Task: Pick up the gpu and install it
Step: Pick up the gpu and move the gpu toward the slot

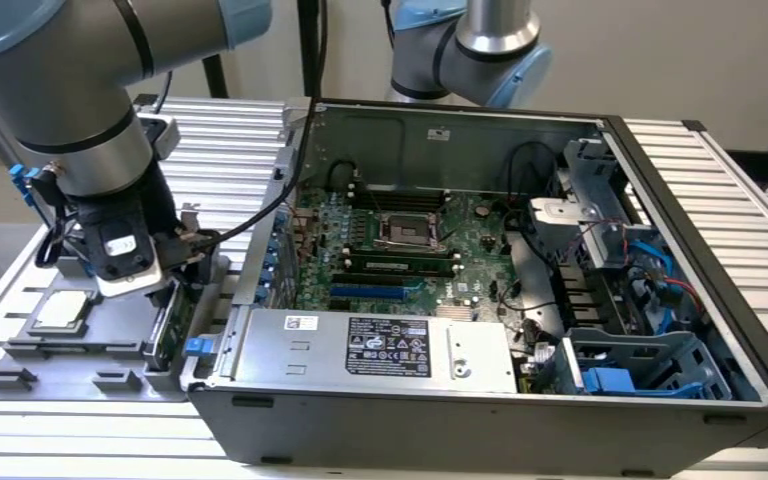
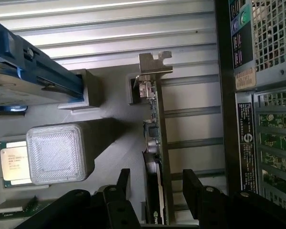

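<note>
state: my fingers (image 2: 194,186) wide apart, gripping nothing | gpu (image 2: 154,143): on edge in a slot of the gray tray (image 2: 109,152), just outside the computer case (image 1: 491,425) | why, I reckon: the upright card lets my gripper (image 2: 157,177) straddle its thin faces, one finger each side

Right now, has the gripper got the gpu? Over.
Gripper open, astride gpu. Gpu on edge in grey tray, not gripped. Processor nearby, not in the way.
</note>
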`<state>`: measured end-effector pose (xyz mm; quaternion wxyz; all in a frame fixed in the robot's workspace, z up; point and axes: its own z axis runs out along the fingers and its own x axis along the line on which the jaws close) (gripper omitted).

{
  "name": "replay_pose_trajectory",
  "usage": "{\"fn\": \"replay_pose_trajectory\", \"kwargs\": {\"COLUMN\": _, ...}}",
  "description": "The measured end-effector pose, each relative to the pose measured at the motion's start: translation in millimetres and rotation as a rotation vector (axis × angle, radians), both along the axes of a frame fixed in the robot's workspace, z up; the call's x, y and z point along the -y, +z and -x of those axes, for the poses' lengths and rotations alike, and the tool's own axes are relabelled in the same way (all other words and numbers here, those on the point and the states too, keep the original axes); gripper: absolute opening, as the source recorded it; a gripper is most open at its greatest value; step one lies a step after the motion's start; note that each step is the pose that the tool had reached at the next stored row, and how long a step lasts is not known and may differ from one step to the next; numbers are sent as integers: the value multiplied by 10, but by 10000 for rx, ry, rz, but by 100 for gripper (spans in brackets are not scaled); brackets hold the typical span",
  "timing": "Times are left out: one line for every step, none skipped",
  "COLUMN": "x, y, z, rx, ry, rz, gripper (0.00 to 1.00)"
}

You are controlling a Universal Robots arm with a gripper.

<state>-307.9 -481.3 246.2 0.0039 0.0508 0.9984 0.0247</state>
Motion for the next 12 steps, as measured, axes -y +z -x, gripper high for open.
{"fn": "replay_pose_trajectory", "kwargs": {"x": 0, "y": -2, "z": 0, "rx": 0, "ry": 42, "rz": 0, "gripper": 56}}
{"fn": "replay_pose_trajectory", "kwargs": {"x": 0, "y": -5, "z": 0, "rx": 1, "ry": 93, "rz": -1, "gripper": 56}}
{"fn": "replay_pose_trajectory", "kwargs": {"x": -1, "y": -8, "z": 0, "rx": 2, "ry": 145, "rz": -3, "gripper": 56}}
{"fn": "replay_pose_trajectory", "kwargs": {"x": -1, "y": -10, "z": 0, "rx": 2, "ry": 206, "rz": -2, "gripper": 56}}
{"fn": "replay_pose_trajectory", "kwargs": {"x": -2, "y": -13, "z": 0, "rx": 2, "ry": 278, "rz": -2, "gripper": 56}}
{"fn": "replay_pose_trajectory", "kwargs": {"x": -3, "y": -19, "z": 0, "rx": 3, "ry": 344, "rz": -4, "gripper": 56}}
{"fn": "replay_pose_trajectory", "kwargs": {"x": -4, "y": -29, "z": 0, "rx": 4, "ry": 385, "rz": -5, "gripper": 56}}
{"fn": "replay_pose_trajectory", "kwargs": {"x": -4, "y": -37, "z": 0, "rx": 2, "ry": 393, "rz": -3, "gripper": 56}}
{"fn": "replay_pose_trajectory", "kwargs": {"x": -5, "y": -45, "z": 0, "rx": 3, "ry": 394, "rz": -4, "gripper": 56}}
{"fn": "replay_pose_trajectory", "kwargs": {"x": -5, "y": -50, "z": 0, "rx": 2, "ry": 395, "rz": -3, "gripper": 56}}
{"fn": "replay_pose_trajectory", "kwargs": {"x": -6, "y": -52, "z": 0, "rx": 0, "ry": 395, "rz": -1, "gripper": 56}}
{"fn": "replay_pose_trajectory", "kwargs": {"x": -8, "y": -54, "z": 0, "rx": 1, "ry": 394, "rz": -1, "gripper": 56}}
